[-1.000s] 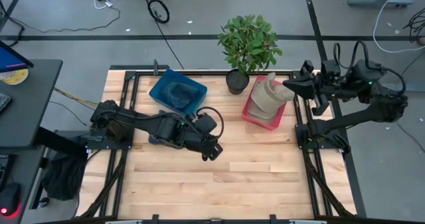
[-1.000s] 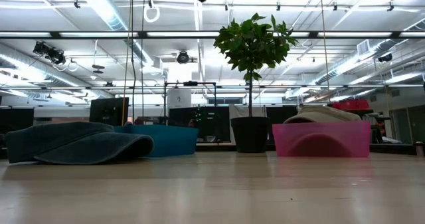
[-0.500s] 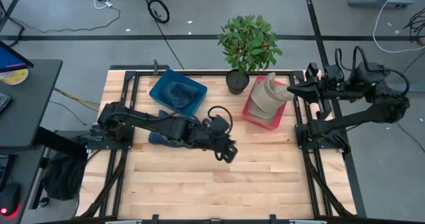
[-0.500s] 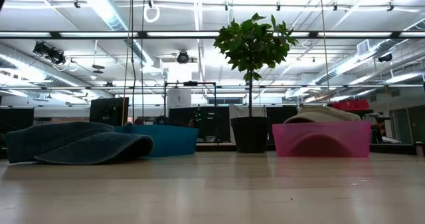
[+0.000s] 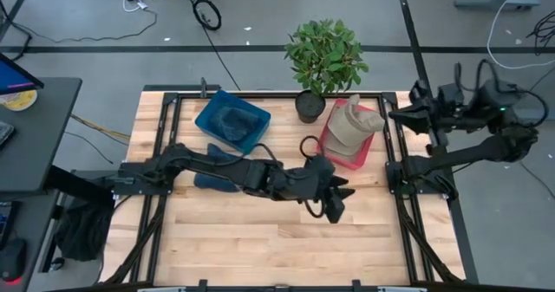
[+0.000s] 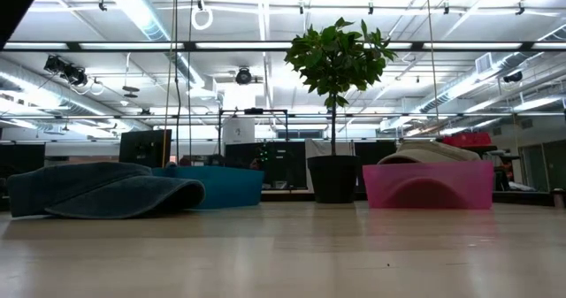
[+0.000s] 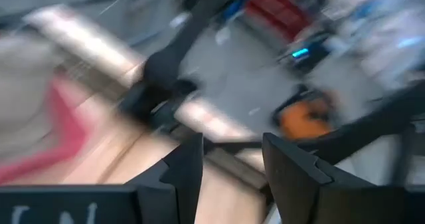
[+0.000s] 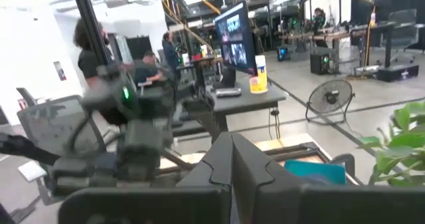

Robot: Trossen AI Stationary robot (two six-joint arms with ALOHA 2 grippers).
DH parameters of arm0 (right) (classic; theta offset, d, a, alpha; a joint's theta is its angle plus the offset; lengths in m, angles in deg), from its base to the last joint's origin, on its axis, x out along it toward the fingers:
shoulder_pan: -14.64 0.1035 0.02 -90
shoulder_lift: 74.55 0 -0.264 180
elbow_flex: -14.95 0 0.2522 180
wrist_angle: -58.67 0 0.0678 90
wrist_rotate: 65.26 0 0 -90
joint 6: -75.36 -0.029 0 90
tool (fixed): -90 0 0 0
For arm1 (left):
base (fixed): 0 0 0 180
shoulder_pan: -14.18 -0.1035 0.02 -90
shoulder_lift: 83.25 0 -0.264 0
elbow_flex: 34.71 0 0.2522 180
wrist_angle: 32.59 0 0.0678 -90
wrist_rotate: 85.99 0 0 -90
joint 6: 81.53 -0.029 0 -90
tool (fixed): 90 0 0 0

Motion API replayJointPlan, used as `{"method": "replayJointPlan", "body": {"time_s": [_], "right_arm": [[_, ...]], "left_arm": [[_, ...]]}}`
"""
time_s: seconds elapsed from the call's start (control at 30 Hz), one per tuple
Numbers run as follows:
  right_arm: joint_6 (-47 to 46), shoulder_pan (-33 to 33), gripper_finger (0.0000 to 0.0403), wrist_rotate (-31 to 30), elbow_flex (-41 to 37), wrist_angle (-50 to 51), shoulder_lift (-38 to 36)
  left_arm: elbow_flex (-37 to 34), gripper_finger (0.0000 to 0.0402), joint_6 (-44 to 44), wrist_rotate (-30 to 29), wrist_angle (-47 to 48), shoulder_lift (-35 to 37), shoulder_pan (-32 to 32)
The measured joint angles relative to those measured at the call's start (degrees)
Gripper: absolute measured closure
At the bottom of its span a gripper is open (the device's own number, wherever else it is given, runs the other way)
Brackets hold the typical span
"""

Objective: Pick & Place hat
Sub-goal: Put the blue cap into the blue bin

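Observation:
A dark blue hat (image 5: pixel 208 179) lies flat on the table's left half, partly under my left arm; it also shows in the low view (image 6: pixel 97 190). A beige hat (image 5: pixel 349 127) sits in the pink bin (image 5: pixel 328 150), its crown above the rim in the low view (image 6: pixel 433 154). My left gripper (image 5: pixel 338 209) is open and empty above the table's middle, just near of the pink bin; its wrist view (image 7: pixel 232 164) shows the gap between the fingers. My right gripper (image 5: pixel 392 114) is shut and empty at the table's right edge, beside the pink bin.
A blue bin (image 5: pixel 232 119) with something dark inside stands at the far left. A potted plant (image 5: pixel 325 58) stands at the far edge between the two bins. Black frame rails (image 5: pixel 395 166) run along the table's sides. Bare wood (image 5: pixel 260 240) lies along the near half.
My left gripper has swept toward the table's right edge, from beside the dark blue hat to just near of the pink bin, the arm stretching out. My right gripper has drawn back a little toward the right edge. Both hats have stayed where they were.

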Motion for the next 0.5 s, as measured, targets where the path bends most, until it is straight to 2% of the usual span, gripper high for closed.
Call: {"method": "replayJointPlan", "body": {"time_s": [0.07,0.27,0.5], "right_arm": [[0.0,0.0,0.0399,0.0,0.0,0.3,-0.9],[-0.4,0.0,0.0399,-0.2,0.0,1.9,-3.4],[-0.2,0.0,0.0399,-0.2,0.0,3.5,-3.5]], "left_arm": [[-1.6,0.0244,3.6,-2.7,4.6,0.6,0.0],[1.9,0.027,8.7,-8.1,21.1,1.3,0.2],[1.5,0.0284,12.0,-4.2,39.8,1.1,-1.6]]}}
